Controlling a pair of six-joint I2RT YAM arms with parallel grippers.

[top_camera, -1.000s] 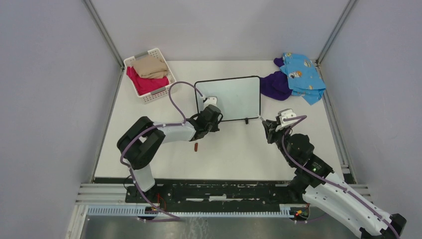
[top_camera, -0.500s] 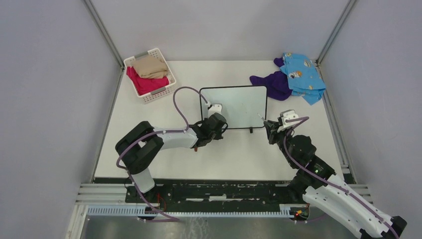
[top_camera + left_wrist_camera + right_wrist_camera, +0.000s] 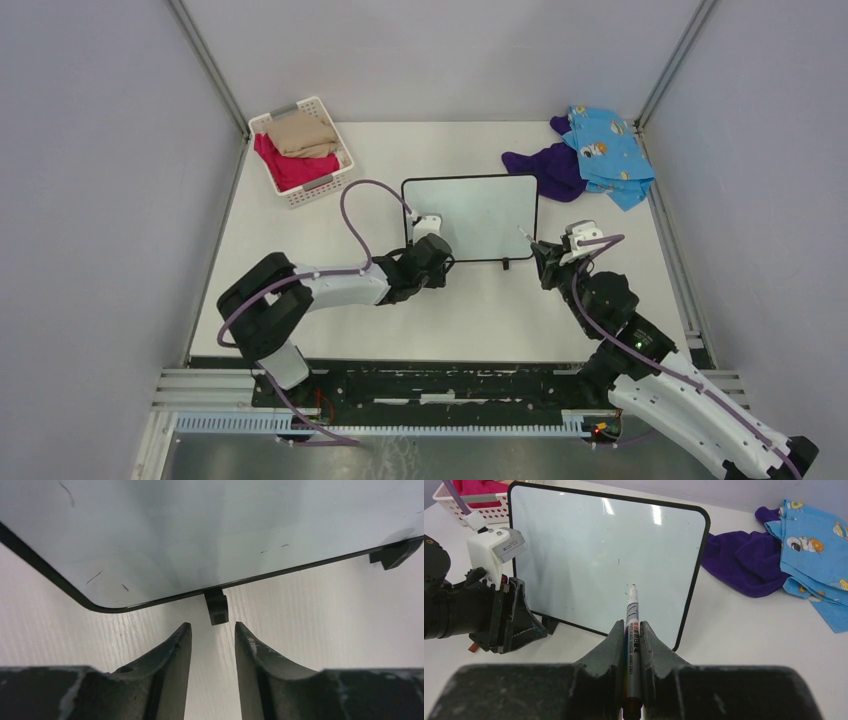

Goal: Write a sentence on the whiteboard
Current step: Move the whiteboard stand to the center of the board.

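1. White table (image 3: 470, 320): whiteboard (image 3: 480, 215) stands at frame centre.
2. My left gripper (image 3: 210, 630): fingers narrowly apart, empty, board's foot (image 3: 216, 607) just ahead.
3. My right gripper (image 3: 630, 630): fingers clamp marker (image 3: 632, 611), tip toward board.

Bright, even overhead light, soft shadows on the worktop (image 3: 470, 320). Glare streaks the whiteboard (image 3: 589, 565) toward 12 o'clock; the nearest fingers (image 3: 606, 652) look blurred.

The left arm (image 3: 340, 285) and right arm (image 3: 680, 400) have white link shells joined by black joint housings. A purple cable (image 3: 345, 208) runs externally along each. The left gripper (image 3: 212, 630) has matte black, curved fingers (image 3: 172, 652) with pale scuffs.
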